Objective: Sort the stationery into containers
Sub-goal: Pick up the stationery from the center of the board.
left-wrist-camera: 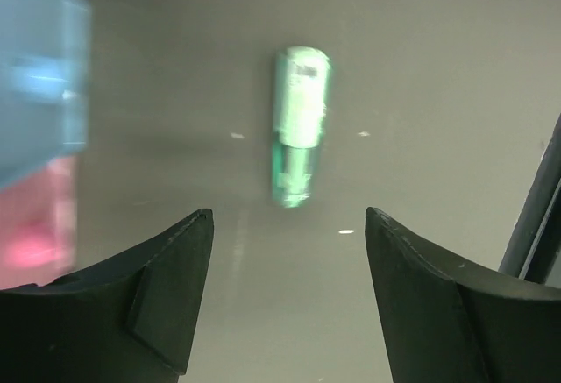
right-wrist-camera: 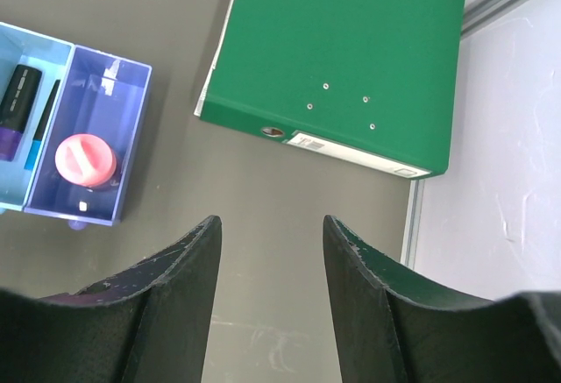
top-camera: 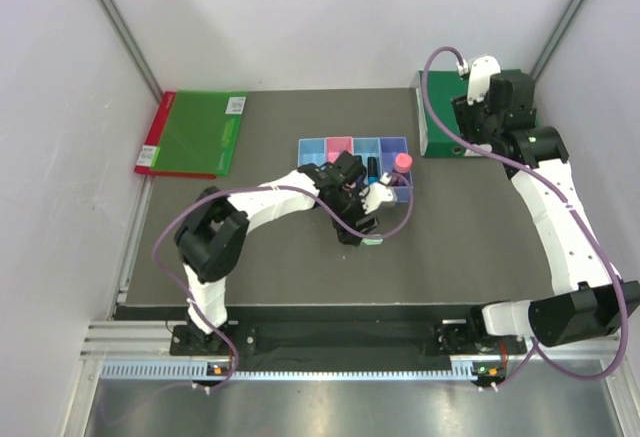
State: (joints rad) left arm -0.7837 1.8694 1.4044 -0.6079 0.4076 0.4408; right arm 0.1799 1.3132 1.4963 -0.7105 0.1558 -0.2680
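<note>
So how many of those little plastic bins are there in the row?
4, joined in one row at the table's middle: light blue bin leftmost, then pink bin, blue bin, and purple-blue bin rightmost. The left arm covers their near ends.

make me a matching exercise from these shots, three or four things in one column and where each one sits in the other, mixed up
Things
1. mint green marker
2. pink round-capped piece
3. dark green binder
4. flat green folder

Places
A. back left of the table, by the wall
B. inside the purple-blue bin at the end of the row
C. loose on the table, ahead of the left gripper and its open fingers
D. back right corner, beyond the bins

Pairs: 1-C, 2-B, 3-D, 4-A
</note>
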